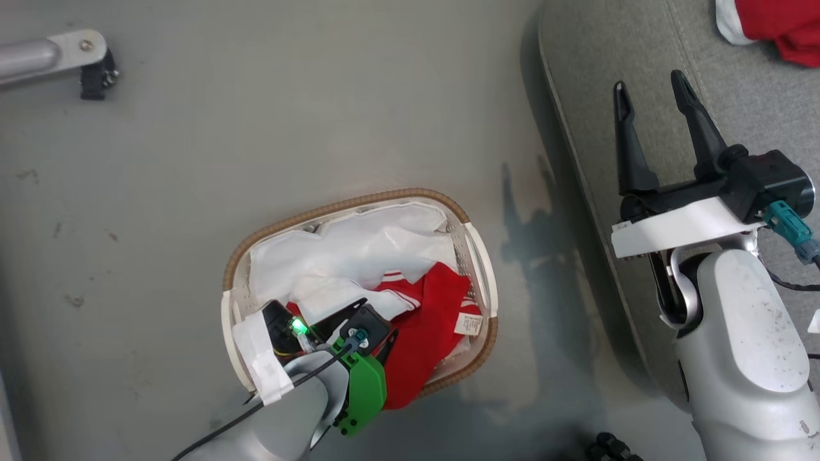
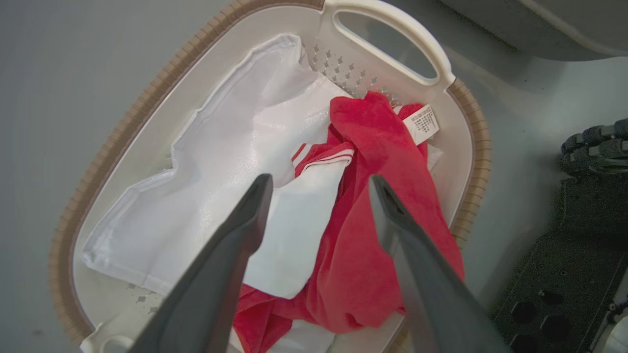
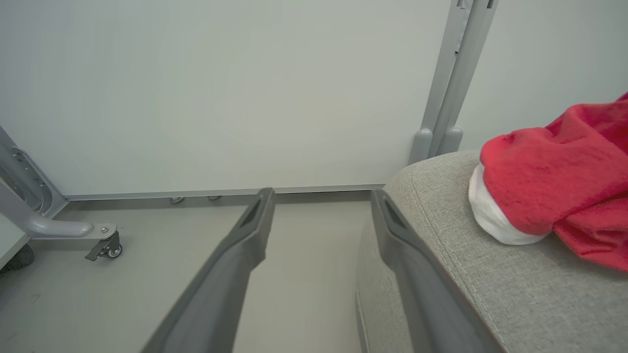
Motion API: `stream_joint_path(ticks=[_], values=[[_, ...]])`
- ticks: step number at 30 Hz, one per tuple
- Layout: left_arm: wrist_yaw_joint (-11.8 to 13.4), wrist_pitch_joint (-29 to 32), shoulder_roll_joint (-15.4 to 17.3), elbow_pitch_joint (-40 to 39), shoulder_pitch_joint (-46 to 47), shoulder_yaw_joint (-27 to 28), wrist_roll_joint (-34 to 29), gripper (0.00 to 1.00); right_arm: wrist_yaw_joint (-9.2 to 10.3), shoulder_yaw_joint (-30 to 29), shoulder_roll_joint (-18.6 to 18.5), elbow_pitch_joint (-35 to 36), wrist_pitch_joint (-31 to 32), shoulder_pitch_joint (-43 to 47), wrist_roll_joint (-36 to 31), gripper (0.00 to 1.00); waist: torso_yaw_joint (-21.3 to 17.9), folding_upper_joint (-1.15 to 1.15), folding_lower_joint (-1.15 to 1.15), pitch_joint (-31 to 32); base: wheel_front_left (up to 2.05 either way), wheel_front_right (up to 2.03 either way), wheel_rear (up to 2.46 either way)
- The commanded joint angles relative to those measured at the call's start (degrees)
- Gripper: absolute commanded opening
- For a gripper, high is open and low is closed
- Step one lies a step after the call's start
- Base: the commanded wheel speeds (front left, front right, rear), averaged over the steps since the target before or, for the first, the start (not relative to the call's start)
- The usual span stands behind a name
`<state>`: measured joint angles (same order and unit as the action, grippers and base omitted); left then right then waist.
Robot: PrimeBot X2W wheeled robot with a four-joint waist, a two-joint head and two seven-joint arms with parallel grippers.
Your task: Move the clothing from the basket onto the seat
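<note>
The basket (image 1: 384, 194) stands on the floor, its white liner (image 2: 235, 162) crumpled inside. Red clothing (image 1: 435, 320) with white striped trim and a small white label (image 2: 422, 123) lies in its right half. My left gripper (image 2: 320, 179) hangs open just above that clothing (image 2: 373, 235), one finger over the white trim and the other over the red fabric, holding nothing. My right gripper (image 1: 649, 81) is open and empty over the left edge of the grey seat (image 1: 724, 83). Another red garment (image 3: 564, 181) with a white cuff lies on the seat (image 3: 490, 284).
A metal leg with a caster (image 1: 57, 54) reaches in at the far left of the floor. A pale wall and a grey post (image 3: 451, 73) stand behind the seat. My dark base (image 2: 579, 245) sits close to the basket's right side.
</note>
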<state>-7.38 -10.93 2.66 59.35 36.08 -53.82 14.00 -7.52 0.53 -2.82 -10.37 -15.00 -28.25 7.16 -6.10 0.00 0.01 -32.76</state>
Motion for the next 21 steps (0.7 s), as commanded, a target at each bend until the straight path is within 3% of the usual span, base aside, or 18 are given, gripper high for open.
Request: stream_joint_path(ticks=[1,21], values=[[-0.2,-0.3,0.4,1.3,2.1,-0.3,0.5,1.00,0.06,0.4,-0.1,0.6,-0.3,-1.4,0.5,1.00,-5.9,0.00,-0.01,-8.2,0.00,0.00,0.00],[0.6,-2.2,2.9,12.5,12.3,-2.3,1.3,1.00,0.06,5.3,-0.1,5.4,-0.3,-6.4,3.2,1.00,-13.0,0.00,-0.01,-20.4,0.00,0.00,0.00]])
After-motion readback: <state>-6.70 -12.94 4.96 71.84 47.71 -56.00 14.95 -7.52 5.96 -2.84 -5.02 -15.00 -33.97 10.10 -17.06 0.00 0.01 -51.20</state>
